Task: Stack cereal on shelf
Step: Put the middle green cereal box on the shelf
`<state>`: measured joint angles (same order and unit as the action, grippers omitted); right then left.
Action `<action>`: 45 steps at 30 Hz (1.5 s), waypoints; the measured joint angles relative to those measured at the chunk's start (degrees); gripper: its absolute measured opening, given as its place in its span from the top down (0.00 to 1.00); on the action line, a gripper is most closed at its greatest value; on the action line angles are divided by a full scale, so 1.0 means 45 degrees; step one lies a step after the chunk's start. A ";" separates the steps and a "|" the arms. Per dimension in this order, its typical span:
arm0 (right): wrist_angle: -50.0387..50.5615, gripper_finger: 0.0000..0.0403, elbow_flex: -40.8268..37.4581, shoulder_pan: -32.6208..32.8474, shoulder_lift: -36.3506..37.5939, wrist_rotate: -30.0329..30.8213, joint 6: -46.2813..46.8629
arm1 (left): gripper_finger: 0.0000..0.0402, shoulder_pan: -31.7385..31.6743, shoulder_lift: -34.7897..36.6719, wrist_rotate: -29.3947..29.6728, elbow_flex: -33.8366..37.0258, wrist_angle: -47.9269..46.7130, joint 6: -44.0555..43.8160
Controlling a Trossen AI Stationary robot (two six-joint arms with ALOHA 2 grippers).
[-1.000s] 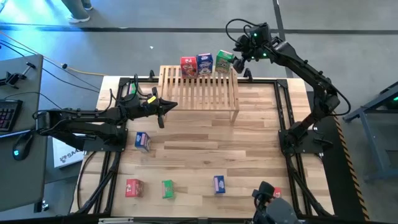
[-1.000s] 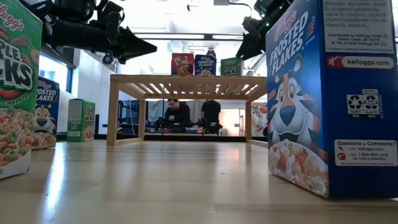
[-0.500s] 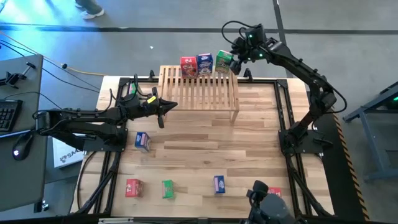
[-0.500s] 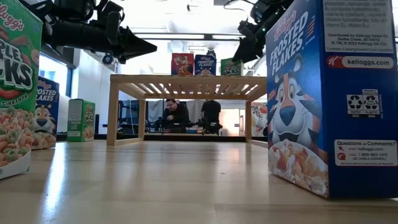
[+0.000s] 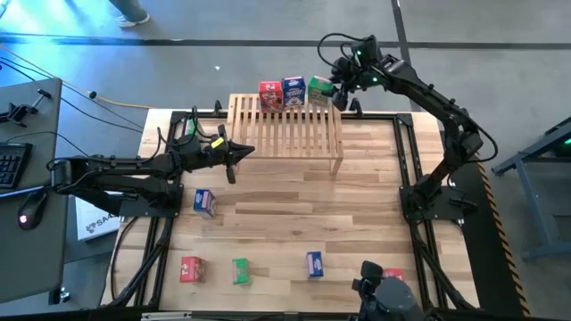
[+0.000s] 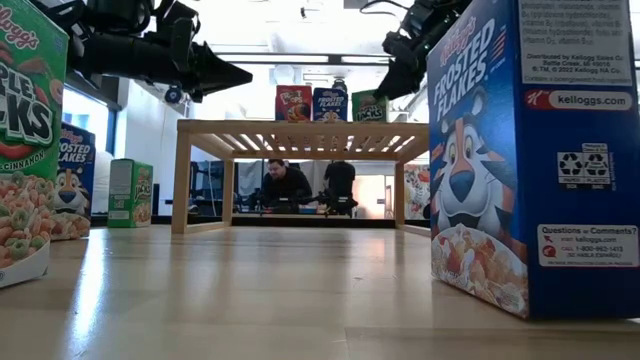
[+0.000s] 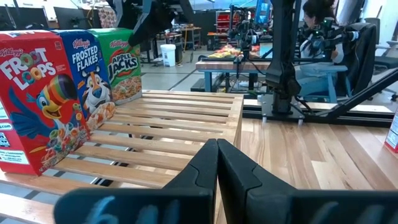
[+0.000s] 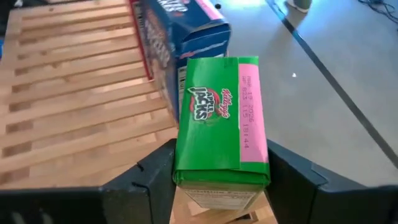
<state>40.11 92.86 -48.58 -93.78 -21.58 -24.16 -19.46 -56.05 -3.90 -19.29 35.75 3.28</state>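
Three cereal boxes stand in a row on the far edge of the wooden slatted shelf (image 5: pixel 285 134): red (image 5: pixel 270 94), blue (image 5: pixel 293 91) and green (image 5: pixel 318 87). The green one (image 8: pixel 217 112) stands on its base at the shelf's far right corner, beside the blue box (image 8: pixel 180 31). My right gripper (image 8: pixel 221 180) is closed around it. My left gripper (image 5: pixel 245 150) is shut on nothing and hovers level by the shelf's near left corner, also seen as my left gripper (image 7: pixel 217 149) in its wrist view. My right gripper pinches the green box between its two fingers (image 8: pixel 155 180), one on its near broad face and one on its far one, by the box's upper right end (image 8: pixel 217 171). The fingers slant down from the table's far right. The box stands upright on the slats.
Loose boxes stand on the tabletop: blue (image 5: pixel 204 201) at the left, then red (image 5: pixel 192 267), green (image 5: pixel 240 270) and blue (image 5: pixel 314 263) along the near edge. Bare wood lies between them and the shelf. People sit in the room beyond (image 6: pixel 285 185).
My right gripper has come a little lower and closer onto the green box, which has shifted slightly toward the blue box and stays upright on the shelf.
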 joint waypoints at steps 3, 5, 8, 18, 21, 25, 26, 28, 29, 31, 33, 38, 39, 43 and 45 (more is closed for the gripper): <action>0.0169 0.53 0.0000 -0.0230 0.0000 -0.0562 -0.0407 | 1.00 0.0000 -0.0001 0.0000 0.0000 -0.0002 -0.0007; 0.0195 0.53 0.0000 -0.0417 0.0000 -0.0966 -0.0584 | 1.00 0.0000 -0.0001 0.0000 0.0000 -0.0002 -0.0007; 0.0215 0.53 0.0000 -0.0734 0.0000 -0.1663 -0.0795 | 1.00 0.0000 -0.0001 0.0000 0.0000 0.0022 -0.0007; 0.0297 0.53 0.0000 -0.1721 0.0000 -0.4088 -0.1312 | 1.00 0.0000 0.0003 0.0000 0.0000 0.0095 -0.0007; 0.0317 0.53 0.0005 -0.1879 0.0000 -0.4362 -0.1435 | 1.00 0.0000 0.0000 0.0000 0.0000 0.0095 -0.0011; 0.0463 0.53 0.0005 -0.1880 0.0000 -0.4367 -0.1676 | 1.00 0.0000 -0.0001 0.0000 0.0000 0.0100 -0.0016; 0.0535 0.53 0.0005 -0.1876 0.0000 -0.4356 -0.1733 | 1.00 0.0000 -0.0001 0.0000 0.0000 0.0095 -0.0020; 0.0563 0.53 0.0005 -0.1838 0.0000 -0.4217 -0.1741 | 1.00 0.0000 -0.0001 0.0000 0.0000 0.0100 -0.0021; 0.0559 0.53 0.0005 -0.1808 0.0000 -0.4134 -0.1736 | 1.00 0.0000 -0.0001 0.0000 0.0000 0.0095 -0.0023; 0.0473 0.53 0.0005 -0.1743 0.0000 -0.3709 -0.1741 | 1.00 0.0000 -0.0001 0.0000 0.0000 0.0096 -0.0026; 0.0334 0.53 0.0005 -0.1658 0.0000 -0.3207 -0.1745 | 1.00 0.0000 -0.0001 0.0000 0.0000 0.0096 -0.0026; -0.0185 0.53 0.0005 -0.1440 0.0000 -0.2453 -0.1838 | 1.00 0.0000 0.0001 0.0000 0.0000 0.0099 -0.0022; -0.0265 0.53 0.0005 -0.1422 0.0005 -0.2448 -0.1838 | 1.00 0.0000 -0.0001 0.0000 0.0000 0.0099 -0.0021; -0.0390 0.53 0.0010 -0.1291 0.0135 -0.2439 -0.1767 | 1.00 0.0000 -0.0001 0.0000 0.0000 0.0099 -0.0021; -0.0333 0.53 0.0010 -0.1276 0.0253 -0.2350 -0.1750 | 1.00 0.0000 -0.0001 0.0000 0.0000 0.0100 -0.0021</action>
<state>38.61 92.90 -54.32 -92.64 -32.16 -32.03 -19.46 -56.05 -3.90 -19.29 36.21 3.18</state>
